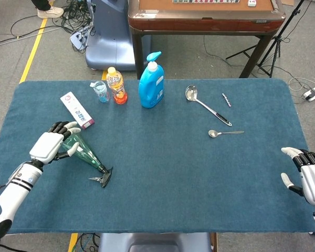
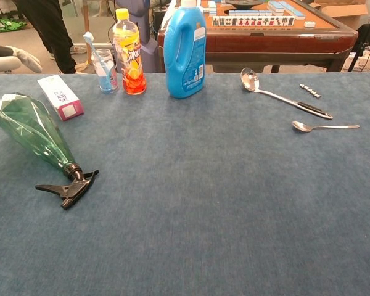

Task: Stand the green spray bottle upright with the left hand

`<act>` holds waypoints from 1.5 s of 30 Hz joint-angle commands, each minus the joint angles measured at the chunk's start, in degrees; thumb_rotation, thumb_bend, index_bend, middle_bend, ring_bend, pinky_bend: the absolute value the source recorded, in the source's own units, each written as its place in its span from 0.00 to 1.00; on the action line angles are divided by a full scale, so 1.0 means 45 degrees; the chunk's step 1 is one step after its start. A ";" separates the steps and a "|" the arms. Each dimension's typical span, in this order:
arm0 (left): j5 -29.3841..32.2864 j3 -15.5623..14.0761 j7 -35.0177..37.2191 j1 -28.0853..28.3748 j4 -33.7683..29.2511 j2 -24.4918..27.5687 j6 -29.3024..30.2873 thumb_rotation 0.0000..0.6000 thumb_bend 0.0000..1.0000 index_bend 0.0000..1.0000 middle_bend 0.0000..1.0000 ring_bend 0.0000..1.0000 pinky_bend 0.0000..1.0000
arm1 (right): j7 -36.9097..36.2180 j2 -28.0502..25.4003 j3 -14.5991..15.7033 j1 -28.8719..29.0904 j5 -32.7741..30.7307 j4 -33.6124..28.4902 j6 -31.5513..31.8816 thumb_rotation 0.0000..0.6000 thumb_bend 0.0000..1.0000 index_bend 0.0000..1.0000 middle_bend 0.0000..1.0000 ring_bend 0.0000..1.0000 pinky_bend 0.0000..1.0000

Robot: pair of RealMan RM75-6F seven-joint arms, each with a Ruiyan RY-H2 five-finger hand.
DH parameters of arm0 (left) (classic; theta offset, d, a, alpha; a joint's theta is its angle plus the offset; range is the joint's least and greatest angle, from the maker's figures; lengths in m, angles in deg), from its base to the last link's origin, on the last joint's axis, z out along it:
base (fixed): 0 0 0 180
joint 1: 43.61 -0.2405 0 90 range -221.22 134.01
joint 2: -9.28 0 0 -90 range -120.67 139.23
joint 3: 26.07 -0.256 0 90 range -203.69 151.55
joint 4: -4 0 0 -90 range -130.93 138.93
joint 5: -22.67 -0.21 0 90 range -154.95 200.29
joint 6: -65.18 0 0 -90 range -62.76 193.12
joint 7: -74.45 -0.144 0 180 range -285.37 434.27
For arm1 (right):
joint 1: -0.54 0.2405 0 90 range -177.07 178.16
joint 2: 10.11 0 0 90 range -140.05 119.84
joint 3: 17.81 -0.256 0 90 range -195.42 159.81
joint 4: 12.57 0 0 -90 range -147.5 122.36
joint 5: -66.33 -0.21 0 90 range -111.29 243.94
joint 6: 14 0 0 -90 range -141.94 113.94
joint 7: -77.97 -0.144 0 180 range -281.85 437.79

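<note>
- The green spray bottle [image 1: 80,148] was seen lying on its side on the table [image 1: 163,173], near the left edge, its black trigger head [image 1: 103,177] pointed toward the robot.
- The left hand [image 1: 51,145] was positioned over the bottle's wide base, fingers [image 1: 63,127] spread apart; no grip on the bottle could be confirmed.
- The right hand [image 1: 311,178] was noted at the table's right edge, fingers apart, nothing held.
- A white box [image 1: 76,109] was recorded just beyond the bottle.
</note>
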 commanded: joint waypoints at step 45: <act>1.0931 -0.2189 -0.6500 0.3250 0.1841 -0.0413 -0.2598 0.06 0.40 0.23 0.18 0.00 0.00 | -0.0476 0.0217 0.0128 -0.0046 -0.0073 0.0344 -0.0052 1.00 0.29 0.24 0.27 0.20 0.25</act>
